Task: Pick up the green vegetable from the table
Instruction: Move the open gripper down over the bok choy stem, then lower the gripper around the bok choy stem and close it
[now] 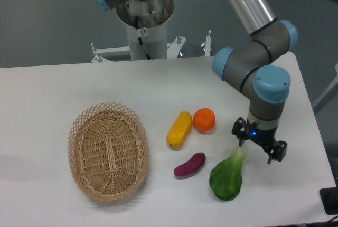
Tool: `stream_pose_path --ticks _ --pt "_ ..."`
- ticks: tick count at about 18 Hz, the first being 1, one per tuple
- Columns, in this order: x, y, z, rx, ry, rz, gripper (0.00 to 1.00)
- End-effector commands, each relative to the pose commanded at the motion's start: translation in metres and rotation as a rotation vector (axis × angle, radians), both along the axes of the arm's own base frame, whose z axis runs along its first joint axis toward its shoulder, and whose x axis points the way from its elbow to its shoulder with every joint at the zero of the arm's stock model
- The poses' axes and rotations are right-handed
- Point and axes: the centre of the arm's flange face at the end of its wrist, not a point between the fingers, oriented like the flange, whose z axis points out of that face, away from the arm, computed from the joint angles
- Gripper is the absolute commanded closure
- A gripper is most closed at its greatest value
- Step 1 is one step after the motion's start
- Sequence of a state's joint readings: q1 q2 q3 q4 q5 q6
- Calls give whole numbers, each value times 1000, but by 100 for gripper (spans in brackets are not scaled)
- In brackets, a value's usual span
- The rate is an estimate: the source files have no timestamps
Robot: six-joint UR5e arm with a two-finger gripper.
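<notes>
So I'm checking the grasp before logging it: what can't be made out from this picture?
- Contact with the green vegetable: its pale stalk tip sits under the gripper.
- Dark object bottom right: cut off by the edge.
</notes>
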State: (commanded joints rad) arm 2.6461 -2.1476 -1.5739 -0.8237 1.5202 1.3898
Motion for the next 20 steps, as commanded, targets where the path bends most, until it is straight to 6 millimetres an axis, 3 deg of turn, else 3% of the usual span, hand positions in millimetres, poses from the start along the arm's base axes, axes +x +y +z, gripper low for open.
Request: stream_pose_path --ticks 13,14,16,20 --pt "12 6 -19 -2 -3 -1 0" --pt "11 7 -18 3 6 -1 1" --pt "12 8 -23 1 4 -6 19" --pt "12 8 -26 -2 1 -6 19"
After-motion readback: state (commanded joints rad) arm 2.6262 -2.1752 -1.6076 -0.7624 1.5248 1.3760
